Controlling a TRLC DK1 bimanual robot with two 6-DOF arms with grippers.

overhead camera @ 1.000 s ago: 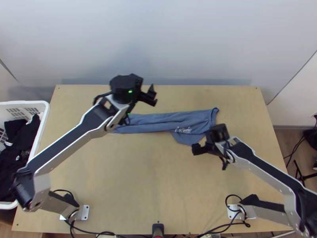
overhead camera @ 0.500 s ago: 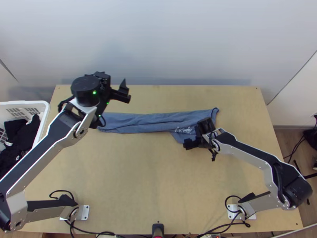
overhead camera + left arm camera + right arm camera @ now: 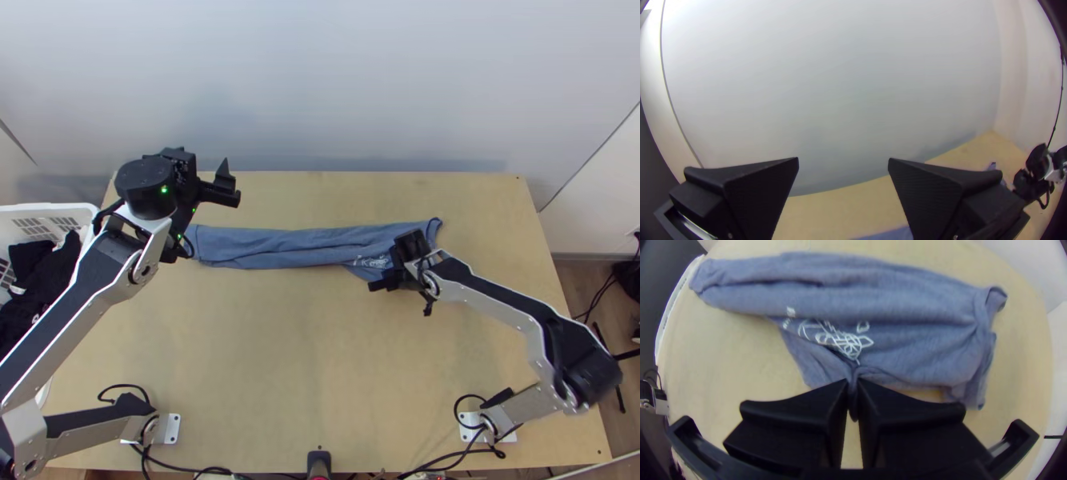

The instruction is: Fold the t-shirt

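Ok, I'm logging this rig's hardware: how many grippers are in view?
2: the left gripper, open, over the far left part of the table; the right gripper, shut on a pinch of the t-shirt at its near side.

The blue t-shirt point(image 3: 296, 247) lies in a long strip across the frame's middle on the counter point(image 3: 280, 360), the left gripper point(image 3: 229, 184) at upper left, the right gripper point(image 3: 379, 282) right of centre.
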